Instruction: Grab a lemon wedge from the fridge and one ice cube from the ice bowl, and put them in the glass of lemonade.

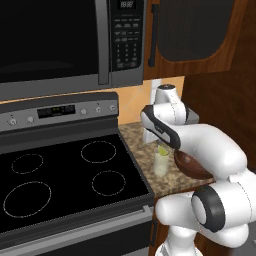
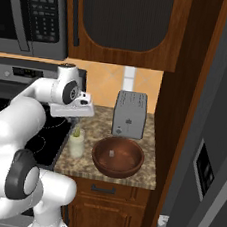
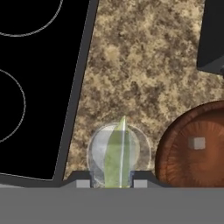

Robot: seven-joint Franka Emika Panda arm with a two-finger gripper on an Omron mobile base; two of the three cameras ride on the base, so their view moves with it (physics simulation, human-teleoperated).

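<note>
Two task things lie close under the pincer (image 3: 112, 183), and I go from big to small. Just to its right sits the wooden bowl (image 3: 192, 151), heavy and stiff, with one pale ice cube (image 3: 199, 143) inside; the cube is probably hard and slippery, best pinched on two flat sides. Directly below the pincer stands the glass (image 3: 119, 153), fragile and easy to tip. Between the fingertips is the lemon wedge (image 3: 117, 157), on which the pincer is clamped across its thin sides; it is light, soft and probably wet
</note>
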